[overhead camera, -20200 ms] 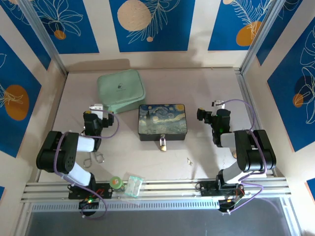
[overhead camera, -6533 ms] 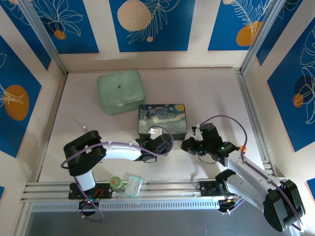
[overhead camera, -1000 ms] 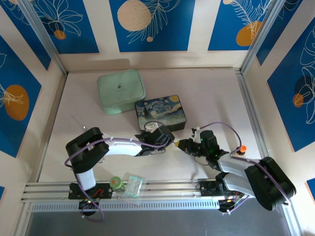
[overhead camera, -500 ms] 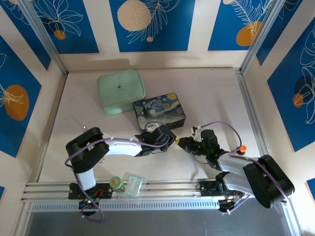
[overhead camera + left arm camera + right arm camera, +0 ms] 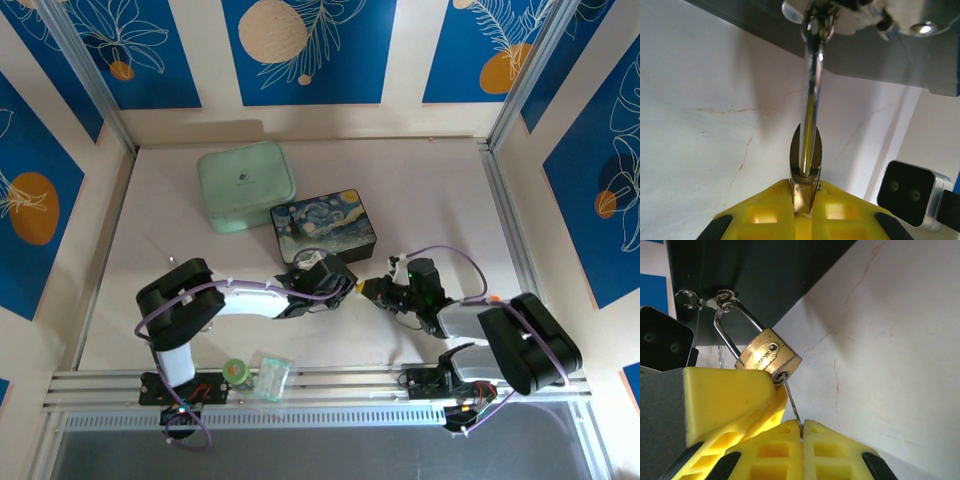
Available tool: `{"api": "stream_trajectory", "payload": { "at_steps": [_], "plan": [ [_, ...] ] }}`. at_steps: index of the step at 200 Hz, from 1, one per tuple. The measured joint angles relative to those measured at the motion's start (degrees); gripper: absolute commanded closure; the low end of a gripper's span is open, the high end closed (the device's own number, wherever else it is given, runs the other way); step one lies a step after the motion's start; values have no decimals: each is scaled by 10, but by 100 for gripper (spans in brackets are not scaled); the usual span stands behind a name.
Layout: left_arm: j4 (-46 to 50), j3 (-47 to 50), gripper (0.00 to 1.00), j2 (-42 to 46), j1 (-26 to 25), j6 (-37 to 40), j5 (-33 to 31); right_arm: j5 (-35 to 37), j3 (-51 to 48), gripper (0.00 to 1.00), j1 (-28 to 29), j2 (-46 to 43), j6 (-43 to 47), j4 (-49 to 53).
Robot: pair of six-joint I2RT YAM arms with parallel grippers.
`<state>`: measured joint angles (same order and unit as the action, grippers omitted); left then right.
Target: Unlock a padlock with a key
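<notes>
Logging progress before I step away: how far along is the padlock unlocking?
Done: the left gripper grips the padlock, and the key, pinched in the right gripper, has its tip in the keyhole. In hand: working the key; whether it has turned, I cannot tell. Left: the shackle looks shut, both legs in the body, hooked through the latch, so it has yet to open.

Lab robot cell: aluminium rails (image 5: 330, 384), patterned panels (image 5: 300, 50)

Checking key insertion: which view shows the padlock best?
The right wrist view: the padlock shows its brass face, with the key at its base. Left wrist sees it edge-on; too small to tell from above.
</notes>
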<state>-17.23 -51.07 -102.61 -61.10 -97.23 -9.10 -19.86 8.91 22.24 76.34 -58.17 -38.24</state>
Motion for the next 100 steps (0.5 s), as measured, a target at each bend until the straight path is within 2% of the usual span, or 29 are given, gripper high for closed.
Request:
{"api": "stream_trajectory", "payload": {
  "at_steps": [57, 100],
  "plan": [
    [-20, 12, 88, 0, 3, -1, -5, -34, 14, 100, -6, 46, 0, -42],
    [-48, 28, 89, 0, 5, -7, -6, -76, 28, 100, -34, 72, 1, -47]
  ]
}}
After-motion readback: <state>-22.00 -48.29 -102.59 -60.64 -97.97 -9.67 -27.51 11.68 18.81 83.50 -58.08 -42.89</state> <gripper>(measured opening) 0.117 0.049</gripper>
